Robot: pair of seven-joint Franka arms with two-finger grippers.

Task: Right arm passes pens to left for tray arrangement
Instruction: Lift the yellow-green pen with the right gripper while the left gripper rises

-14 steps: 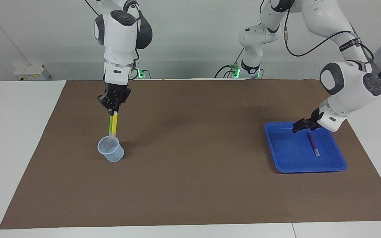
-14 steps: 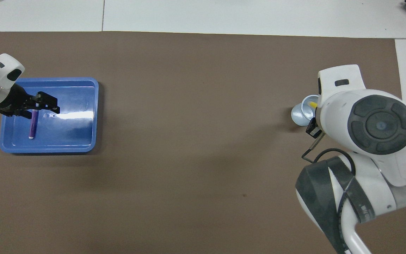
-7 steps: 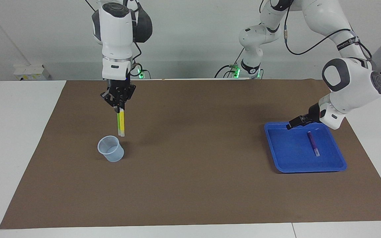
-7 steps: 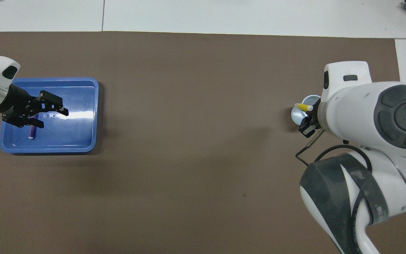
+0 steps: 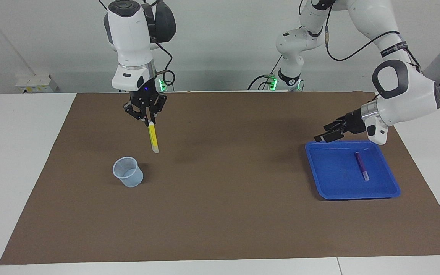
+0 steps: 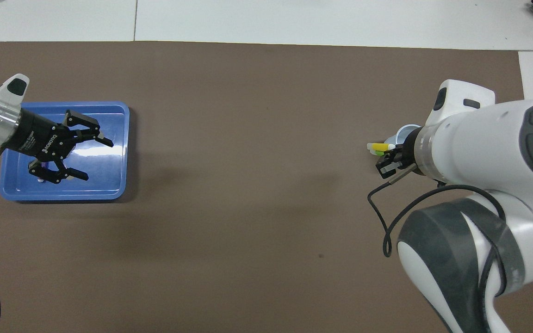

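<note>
- Right gripper [image 5: 149, 119] clamps the yellow pen [image 5: 152, 138], a green pen alongside, raised near the cup [image 5: 128, 172] for handover.
- Left gripper [image 5: 325, 133], open and empty, hovers over the tray [image 5: 334, 187], purple pen [image 5: 361, 165] inside.

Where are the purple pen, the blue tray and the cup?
purple pen [image 5: 361, 165], facing view, mid barrel.
blue tray [image 5: 357, 196], facing view, rim farthest from the robots.
cup [image 5: 128, 172], facing view, side wall.
</note>
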